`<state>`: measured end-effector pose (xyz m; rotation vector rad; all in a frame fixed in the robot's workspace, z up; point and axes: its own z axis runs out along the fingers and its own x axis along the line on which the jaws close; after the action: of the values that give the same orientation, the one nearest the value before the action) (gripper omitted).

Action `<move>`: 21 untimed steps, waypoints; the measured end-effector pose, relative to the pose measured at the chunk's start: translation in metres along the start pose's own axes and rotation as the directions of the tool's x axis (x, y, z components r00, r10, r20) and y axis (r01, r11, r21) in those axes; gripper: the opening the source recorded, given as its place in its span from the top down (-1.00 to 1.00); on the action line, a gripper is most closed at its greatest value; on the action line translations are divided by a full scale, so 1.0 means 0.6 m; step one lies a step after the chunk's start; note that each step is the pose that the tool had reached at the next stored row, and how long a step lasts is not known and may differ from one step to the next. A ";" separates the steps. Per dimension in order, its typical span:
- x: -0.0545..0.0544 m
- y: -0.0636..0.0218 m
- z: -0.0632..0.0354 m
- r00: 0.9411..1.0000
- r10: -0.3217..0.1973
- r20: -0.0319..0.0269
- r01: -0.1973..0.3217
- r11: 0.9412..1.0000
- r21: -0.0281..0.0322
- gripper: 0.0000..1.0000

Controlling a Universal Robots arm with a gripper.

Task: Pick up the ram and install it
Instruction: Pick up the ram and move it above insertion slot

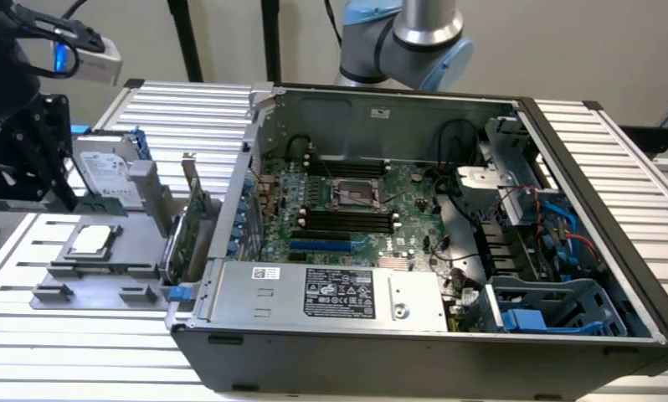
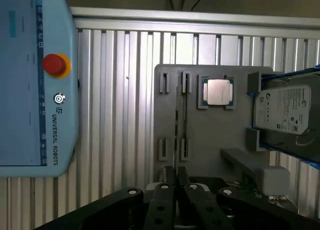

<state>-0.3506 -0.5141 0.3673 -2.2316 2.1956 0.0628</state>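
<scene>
The fingers [image 2: 169, 185] of the gripper [image 2: 177, 174] are pressed together on a thin strip seen edge-on in the wrist view, taken to be the ram [image 2: 177, 125]. It hangs over the grey fixture plate [image 2: 210, 135] on the ribbed surface [image 2: 120, 120], between the plate's two rows of slot holders. One face shows in the exterior view, green, but chips cannot be read. It is probably light, stiff and fragile, best pinched across its flat faces at mid-length. Farther off, the open computer case [image 1: 423, 356] holds the black motherboard slots [image 1: 340, 219].

tray [image 1: 102, 273] on table [image 1: 77, 356] at the exterior view's left of case [image 1: 423, 356], processor [image 1: 90, 240] and hard drive [image 1: 102, 172] on tray
</scene>
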 end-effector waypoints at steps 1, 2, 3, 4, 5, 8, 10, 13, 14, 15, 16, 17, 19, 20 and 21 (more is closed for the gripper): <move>-0.002 -0.003 -0.007 1.000 0.000 0.000 0.000 1.000 0.000 0.73; -0.005 -0.006 -0.015 1.000 0.000 0.000 0.000 1.000 0.000 0.73; -0.008 -0.009 -0.022 1.000 0.000 0.000 0.000 1.000 0.000 0.73; -0.012 -0.012 -0.029 1.000 0.000 0.000 0.000 1.000 0.000 0.73; -0.015 -0.015 -0.035 1.000 0.000 0.000 0.000 1.000 0.000 0.73; -0.026 -0.023 -0.047 1.000 0.000 0.000 0.000 1.000 0.000 0.73; -0.034 -0.027 -0.050 1.000 0.000 0.000 0.000 1.000 0.000 0.73; -0.047 -0.034 -0.056 1.000 0.000 0.000 0.000 1.000 0.000 0.73; -0.051 -0.037 -0.057 1.000 0.000 0.000 0.000 1.000 0.000 0.73; -0.056 -0.039 -0.059 1.000 0.000 0.000 0.000 1.000 0.000 0.73; -0.060 -0.041 -0.061 1.000 0.000 0.000 0.000 1.000 0.000 0.73; -0.064 -0.044 -0.062 1.000 0.000 0.000 0.000 1.000 0.000 0.73; -0.072 -0.048 -0.065 1.000 0.000 0.000 0.000 1.000 0.000 0.73; -0.077 -0.051 -0.067 1.000 0.000 0.000 0.000 1.000 0.000 0.73; -0.081 -0.053 -0.068 1.000 0.000 0.000 0.000 1.000 0.000 0.73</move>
<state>-0.3184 -0.4667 0.4093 -2.2316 2.1958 0.0628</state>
